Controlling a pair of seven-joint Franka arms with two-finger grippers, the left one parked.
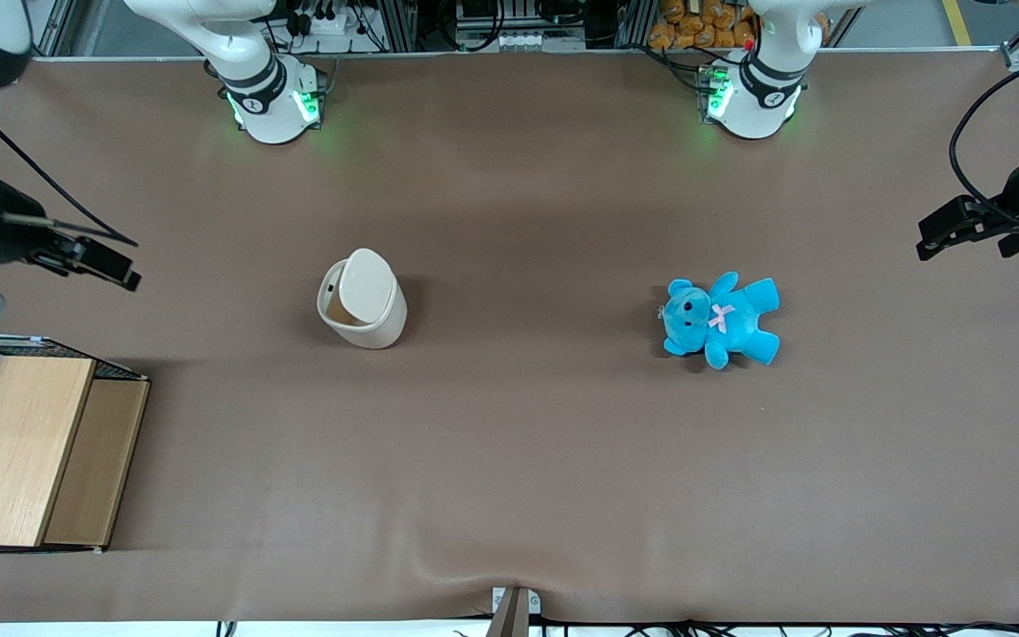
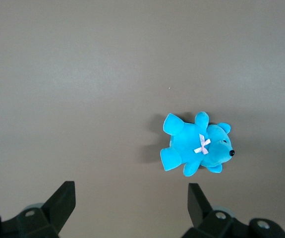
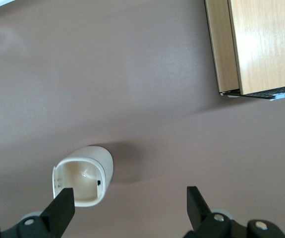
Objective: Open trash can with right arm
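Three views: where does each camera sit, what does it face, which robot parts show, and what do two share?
Front view: overhead, facing down at the table; arm bases and the gripper, near the wooden box, show.
Right wrist view: on working arm, facing down at the trash can; open jaws show.
Left wrist view: on parked arm, facing down at the teddy; parked gripper shows.
Shared: front and right wrist show the trash can.
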